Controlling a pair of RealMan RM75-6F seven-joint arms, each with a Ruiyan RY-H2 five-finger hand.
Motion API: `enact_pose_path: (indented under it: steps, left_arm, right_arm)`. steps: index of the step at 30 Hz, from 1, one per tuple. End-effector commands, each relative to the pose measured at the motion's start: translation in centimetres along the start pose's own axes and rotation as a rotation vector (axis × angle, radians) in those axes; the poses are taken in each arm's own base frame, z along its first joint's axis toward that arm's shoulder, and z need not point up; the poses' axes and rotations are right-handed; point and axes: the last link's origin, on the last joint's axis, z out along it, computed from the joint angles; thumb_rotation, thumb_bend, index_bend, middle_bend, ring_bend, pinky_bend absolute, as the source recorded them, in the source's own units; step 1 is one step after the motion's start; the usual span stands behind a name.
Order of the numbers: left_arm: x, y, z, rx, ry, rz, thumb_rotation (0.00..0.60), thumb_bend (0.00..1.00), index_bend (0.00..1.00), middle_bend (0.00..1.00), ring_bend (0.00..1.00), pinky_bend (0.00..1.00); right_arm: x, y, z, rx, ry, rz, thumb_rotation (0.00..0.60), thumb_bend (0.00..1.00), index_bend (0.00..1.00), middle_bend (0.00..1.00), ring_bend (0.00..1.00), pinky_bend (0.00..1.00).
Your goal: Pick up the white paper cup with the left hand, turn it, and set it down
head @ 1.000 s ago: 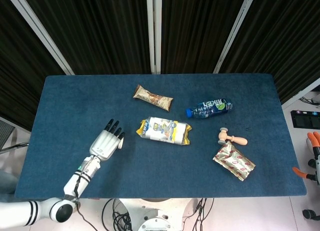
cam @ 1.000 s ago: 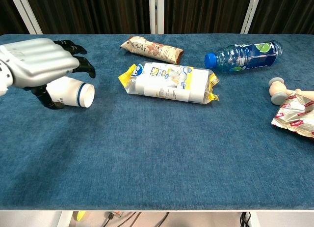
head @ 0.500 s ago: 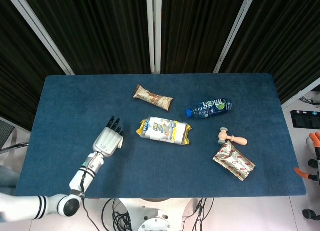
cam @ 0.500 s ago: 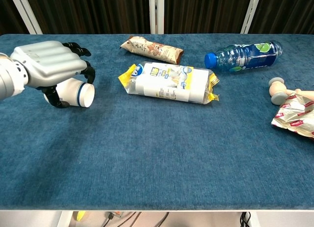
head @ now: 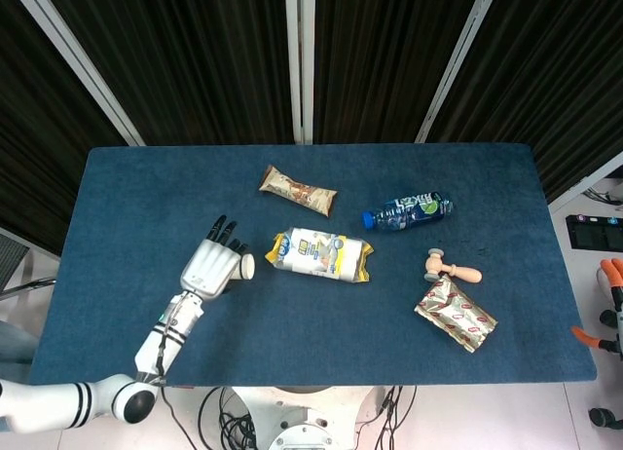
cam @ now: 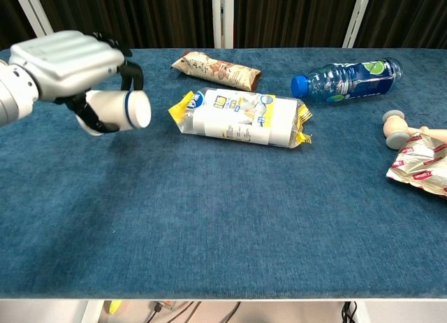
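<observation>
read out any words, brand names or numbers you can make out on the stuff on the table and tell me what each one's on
Nothing reads with certainty.
Blue bottle: label with a lime picture, lettering too blurred.
Yellow-edged packet: blue logo and print, too small.
Brown snack bar: no legible text.
Red-and-silver pouch: red marks, unreadable.
White paper cup, held by the left hand: blue band only, no words.
Wooden mallet: no print.

The white paper cup with a blue band near its base (cam: 120, 110) (head: 242, 266) lies sideways, raised off the blue table, toward its front left corner, base pointing right.
</observation>
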Motion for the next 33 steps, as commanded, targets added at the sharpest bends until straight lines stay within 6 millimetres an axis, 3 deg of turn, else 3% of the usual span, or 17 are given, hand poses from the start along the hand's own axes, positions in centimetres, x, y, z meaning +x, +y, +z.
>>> enact_pose_path:
  steps: [1,10,14,23,33]
  left_arm:
    - [1.2,-1.5,-0.4,-0.048,0.187,-0.529,0.600,0.23,0.50,0.42,0.09,0.00]
    - [-3.7,-6.5,-0.9,0.018,0.195,-1.024,0.600,0.18,0.47,0.40,0.09,0.00]
    - [-5.3,-7.5,-1.3,0.048,0.246,-1.106,0.600,0.17,0.47,0.40,0.09,0.00]
    - [-9.2,-8.1,-2.0,0.114,0.310,-0.999,0.600,0.17,0.46,0.40,0.09,0.00]
    - [-10.6,-8.0,-2.1,0.108,0.300,-0.975,0.600,0.17,0.46,0.40,0.09,0.00]
  right_arm:
    - [-0.1,0.0,0.0,0.001,-0.003,0.001,0.600,0.02,0.00,0.00,0.00,0.00]
    - [-0.1,0.0,0.0,0.000,-0.015,-0.001,0.600,0.02,0.00,0.00,0.00,0.00]
    - [-0.1,-0.2,0.0,0.003,-0.017,-0.002,0.600,0.02,0.00,0.00,0.00,0.00]
    - [-0.2,-0.4,0.0,0.007,-0.023,-0.005,0.600,0.02,0.00,0.00,0.00,0.00]
    - [-0.1,-0.3,0.0,0.008,-0.023,-0.009,0.600,0.02,0.00,0.00,0.00,0.00]
